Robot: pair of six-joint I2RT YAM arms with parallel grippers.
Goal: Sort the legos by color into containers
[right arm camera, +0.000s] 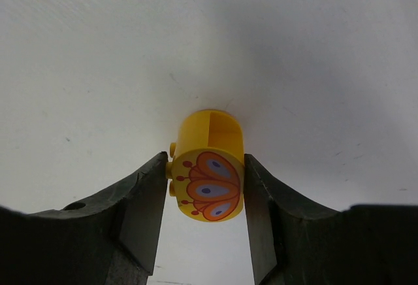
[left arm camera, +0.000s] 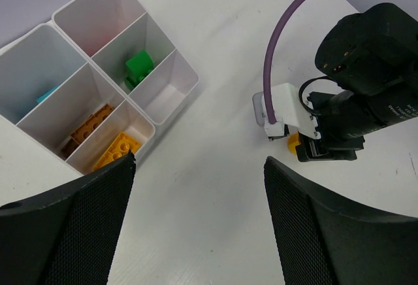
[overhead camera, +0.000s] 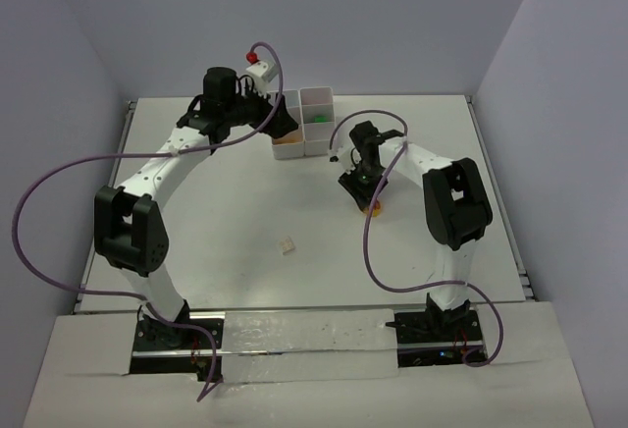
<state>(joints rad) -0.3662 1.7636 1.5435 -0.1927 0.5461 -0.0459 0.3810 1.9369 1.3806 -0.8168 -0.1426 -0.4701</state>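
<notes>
Sitting on the white table [overhead camera: 324,271], a yellow round piece [right arm camera: 209,167] with a butterfly picture is pinched by the right gripper [right arm camera: 206,170]. Both of its sides are touched by the black fingers [right arm camera: 140,200]. This piece is kept away from the tray [left arm camera: 163,89], out on the bare table. The left gripper [left arm camera: 199,167] is held up near the tray with its fingers spread wide, and nothing is held in it. Four pieces are seen inside the tray, each in its own box. A yellow brick [left arm camera: 116,149] is kept in the end box. A brown piece [left arm camera: 88,128] is found next to it, and a blue piece [left arm camera: 47,94] comes after that. A green piece [left arm camera: 138,66] is kept in the middle box of the other row. One small pale piece [overhead camera: 286,245] is left alone on the table, nearer the arm bases.
</notes>
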